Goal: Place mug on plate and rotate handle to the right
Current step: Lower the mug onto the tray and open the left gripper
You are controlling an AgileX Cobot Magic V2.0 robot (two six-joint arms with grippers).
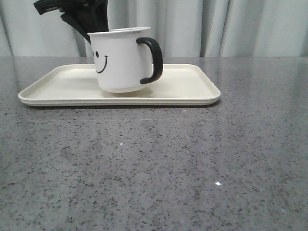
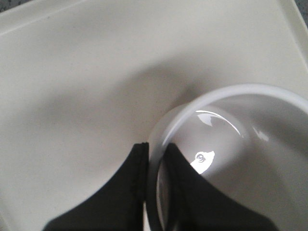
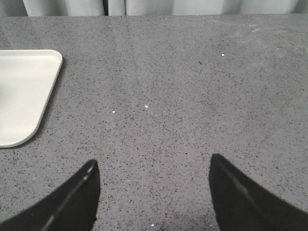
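Observation:
The white mug point(image 1: 122, 60) with a black smiley face is on the cream plate point(image 1: 187, 84), at about the plate's middle. Its black handle point(image 1: 154, 58) points to the right. Whether the mug's base rests fully on the plate I cannot tell. My left gripper point(image 1: 88, 34) reaches down from behind and is shut on the mug's rim at its left side. The left wrist view shows one finger outside and one inside the mug point(image 2: 240, 144), pinching the wall over the plate point(image 2: 72, 72); my left gripper point(image 2: 155, 147) hides part of the rim. My right gripper point(image 3: 151, 166) is open over bare table.
The grey speckled table point(image 1: 154, 168) stretches in front of the plate and to its right. In the right wrist view, a corner of the plate point(image 3: 24, 91) lies apart from the right gripper. A curtain point(image 1: 240, 24) hangs behind the table.

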